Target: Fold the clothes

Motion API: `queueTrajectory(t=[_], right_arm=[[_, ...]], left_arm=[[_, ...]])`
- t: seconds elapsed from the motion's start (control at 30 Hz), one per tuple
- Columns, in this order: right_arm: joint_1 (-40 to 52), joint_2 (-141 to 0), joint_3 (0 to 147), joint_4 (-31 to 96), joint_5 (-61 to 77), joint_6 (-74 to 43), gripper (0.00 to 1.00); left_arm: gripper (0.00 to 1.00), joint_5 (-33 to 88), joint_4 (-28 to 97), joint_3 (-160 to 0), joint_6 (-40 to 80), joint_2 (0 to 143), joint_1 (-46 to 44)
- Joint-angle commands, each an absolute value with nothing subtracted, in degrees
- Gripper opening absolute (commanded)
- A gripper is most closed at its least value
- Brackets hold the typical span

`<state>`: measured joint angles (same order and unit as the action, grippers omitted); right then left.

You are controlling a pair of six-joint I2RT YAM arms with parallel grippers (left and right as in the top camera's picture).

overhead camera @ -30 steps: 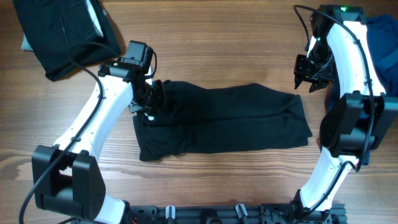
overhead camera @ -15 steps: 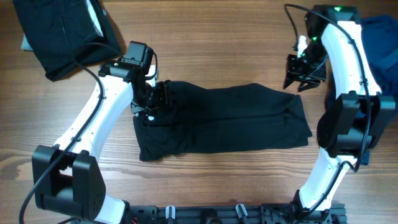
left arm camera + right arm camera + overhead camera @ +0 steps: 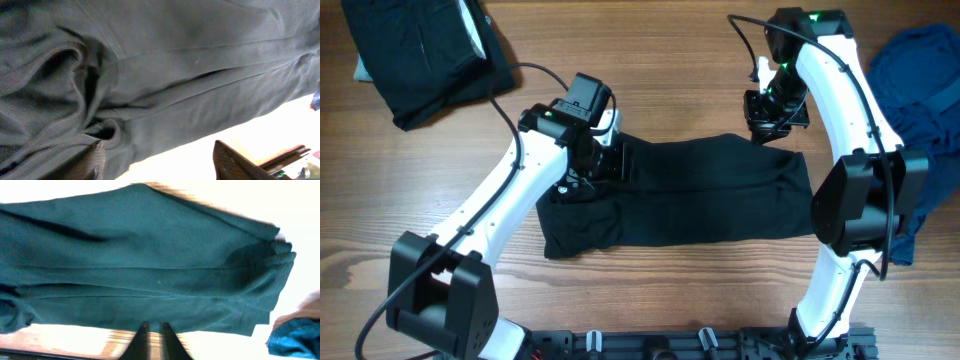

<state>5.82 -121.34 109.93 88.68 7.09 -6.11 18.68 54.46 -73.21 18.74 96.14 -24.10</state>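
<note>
You're mid-fold: the black shirt [image 3: 700,200] lies as a long band on the table [image 3: 670,60], beneath both tools. Your left tool [image 3: 159,152] hangs released over its bunched end. Your right tool [image 3: 153,339] is clenched, empty, at the other end. Next, likely: reopen it and pinch that end.

blue garment [image 3: 930,70]: cut off right | folded black garment [image 3: 410,60]: cut off top

Three garments (black shirt [image 3: 710,200], black bundle [image 3: 415,60], blue heap [image 3: 925,85]), two arms [image 3: 495,205] [image 3: 850,95], one table [image 3: 670,60].
</note>
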Motion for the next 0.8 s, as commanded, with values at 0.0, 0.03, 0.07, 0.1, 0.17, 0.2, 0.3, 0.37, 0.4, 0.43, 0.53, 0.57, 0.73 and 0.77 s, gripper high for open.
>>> queueTrajectory(t=[0.0, 0.03, 0.07, 0.1, 0.17, 0.2, 0.3, 0.37, 0.4, 0.43, 0.53, 0.57, 0.73, 0.77], right_arm=[[5.8, -119.1, 105.7, 87.0, 9.8, -7.4, 0.04], [5.9, -119.1, 103.9, 86.0, 9.6, -7.4, 0.04], [6.0, -119.1, 101.8, 84.6, 9.5, -7.5, 0.04], [5.9, -119.1, 99.6, 83.1, 9.6, -7.6, 0.04], [5.9, -119.1, 95.4, 79.7, 10.4, -8.6, 0.04], [5.9, -119.1, 93.1, 77.4, 10.9, -9.7, 0.04], [5.9, -119.1, 89.0, 73.0, 13.2, -10.1, 0.04], [5.9, -119.1, 87.3, 71.4, 14.1, -10.1, 0.04], [5.9, -119.1, 86.6, 71.0, 14.0, -10.1, 0.04], [5.9, -119.1, 86.2, 70.7, 14.0, -10.1, 0.04], [5.9, -119.1, 84.8, 68.3, 14.0, -10.1, 0.04], [5.9, -119.1, 84.6, 67.4, 14.0, -10.1, 0.04], [5.9, -119.1, 84.6, 65.5, 14.0, -10.1, 0.05], [5.9, -119.2, 84.6, 65.3, 13.7, -10.1, 0.04]], left_arm=[[0.36, 19.7, 53.6, -73.3, 20.4, 97.2, -26.0], [0.28, 19.7, 53.1, -73.2, 20.7, 97.6, -26.5], [0.22, 19.7, 52.6, -73.2, 21.5, 98.3, -26.9], [0.18, 19.7, 51.9, -73.2, 22.0, 99.1, -27.3], [0.13, 19.7, 50.4, -73.2, 23.0, 100.9, -27.8], [0.12, 20.1, 49.3, -73.2, 23.2, 102.1, -28.0], [0.08, 20.4, 46.7, -73.2, 23.2, 104.8, -28.7], [0.07, 20.7, 44.8, -73.2, 23.2, 106.6, -29.3], [0.06, 21.1, 44.0, -73.2, 23.2, 107.5, -29.7], [0.06, 21.4, 43.5, -73.2, 23.2, 108.1, -30.0], [0.05, 21.4, 42.3, -73.2, 24.2, 110.8, -31.0], [0.05, 21.2, 41.8, -73.2, 24.8, 111.6, -31.0], [0.05, 20.9, 40.9, -73.2, 24.9, 114.7, -30.9], [0.05, 20.9, 40.8, -73.2, 24.9, 115.2, -30.9]])
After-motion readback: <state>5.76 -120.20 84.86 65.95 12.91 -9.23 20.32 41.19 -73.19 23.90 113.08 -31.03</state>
